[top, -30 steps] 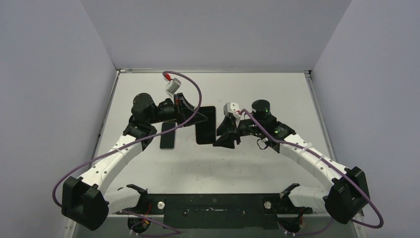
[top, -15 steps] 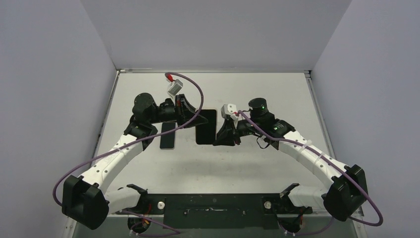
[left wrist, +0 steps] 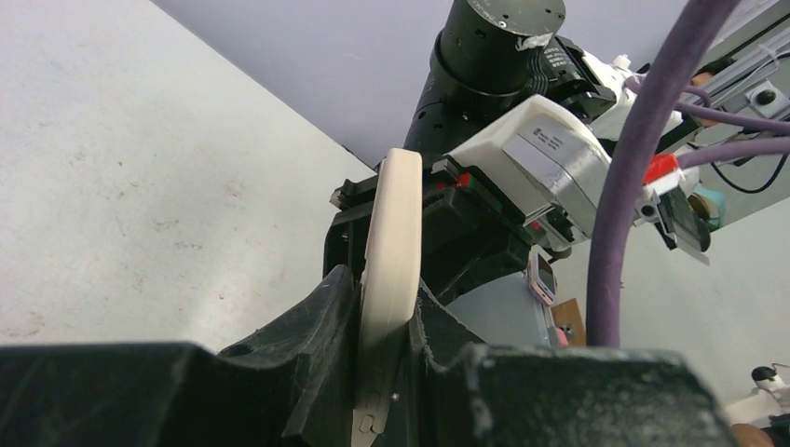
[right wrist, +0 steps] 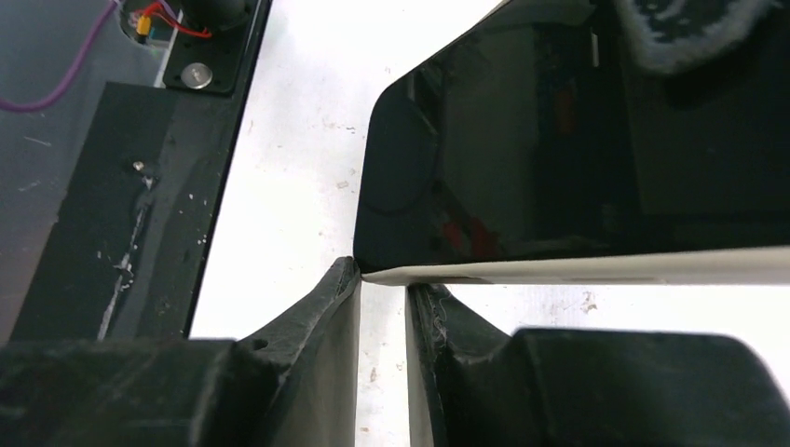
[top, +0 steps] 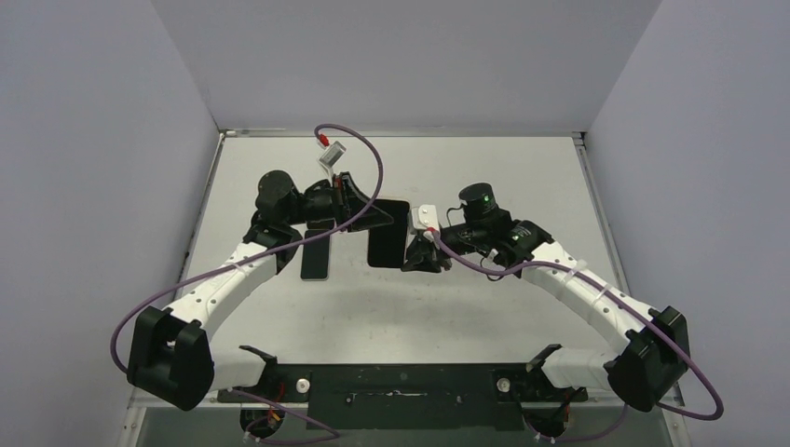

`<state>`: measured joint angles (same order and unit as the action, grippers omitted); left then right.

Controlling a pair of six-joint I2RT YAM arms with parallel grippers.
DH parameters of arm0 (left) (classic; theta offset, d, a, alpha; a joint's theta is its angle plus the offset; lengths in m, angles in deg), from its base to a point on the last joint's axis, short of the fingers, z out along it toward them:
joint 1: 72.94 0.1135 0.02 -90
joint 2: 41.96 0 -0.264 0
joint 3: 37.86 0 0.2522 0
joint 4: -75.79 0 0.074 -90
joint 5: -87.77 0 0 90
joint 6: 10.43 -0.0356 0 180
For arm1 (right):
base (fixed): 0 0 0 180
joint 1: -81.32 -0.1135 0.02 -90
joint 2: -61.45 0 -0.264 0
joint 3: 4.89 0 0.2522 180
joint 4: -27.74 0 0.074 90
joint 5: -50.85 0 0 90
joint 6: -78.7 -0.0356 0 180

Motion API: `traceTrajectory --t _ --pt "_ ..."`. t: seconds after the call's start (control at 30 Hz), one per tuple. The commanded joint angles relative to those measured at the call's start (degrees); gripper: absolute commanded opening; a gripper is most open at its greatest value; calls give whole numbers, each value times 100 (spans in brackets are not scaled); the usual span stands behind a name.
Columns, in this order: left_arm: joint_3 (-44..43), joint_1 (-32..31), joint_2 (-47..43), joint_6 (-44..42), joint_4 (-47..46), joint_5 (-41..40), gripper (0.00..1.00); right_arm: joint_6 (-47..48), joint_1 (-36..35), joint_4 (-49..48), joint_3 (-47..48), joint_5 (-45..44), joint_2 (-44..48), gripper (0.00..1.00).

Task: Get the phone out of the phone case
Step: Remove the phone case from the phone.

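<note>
The phone (top: pixel 387 233) has a black screen and sits in a cream case. My left gripper (top: pixel 366 218) is shut on its left edge and holds it above the table. In the left wrist view the cream case edge (left wrist: pixel 392 233) stands clamped between my fingers (left wrist: pixel 384 291). My right gripper (top: pixel 415 260) is at the phone's near right corner. In the right wrist view the black screen (right wrist: pixel 559 158) and cream rim (right wrist: pixel 615 267) lie just beyond the fingertips (right wrist: pixel 382 279). The jaws stand a narrow gap apart with only table between them, and the corner touches the left fingertip.
A second dark flat slab with a pale rim (top: pixel 315 253) lies on the white table (top: pixel 484 317) just left of the held phone. The black base bar (top: pixel 401 384) runs along the near edge. Grey walls enclose the table.
My right gripper has narrowed its jaws at the phone's near right corner. My left arm has shifted slightly away and right, still holding the phone.
</note>
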<state>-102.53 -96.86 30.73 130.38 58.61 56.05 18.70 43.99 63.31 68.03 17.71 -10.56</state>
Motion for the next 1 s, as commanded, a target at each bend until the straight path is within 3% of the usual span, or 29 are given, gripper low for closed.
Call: traceTrajectory --t 0.0,0.17,0.47,0.73,0.97 --pt "-107 -77 -8 1595 -627 -16 0 1223 -99 -370 225 -938 -105 0" --pt "-117 -86 48 1684 -614 -15 0 1173 -116 -692 137 -1228 -49 0" --pt "107 -41 -92 1581 -797 -399 0 131 6 -1802 -446 -1362 212 2" --pt "810 137 -579 1310 -785 -1970 0 -2132 489 -2850 -1307 -1345 1126 58" --pt "1200 177 -781 1507 -872 -3047 0 -4340 568 -2934 -1440 -1550 1513 78"
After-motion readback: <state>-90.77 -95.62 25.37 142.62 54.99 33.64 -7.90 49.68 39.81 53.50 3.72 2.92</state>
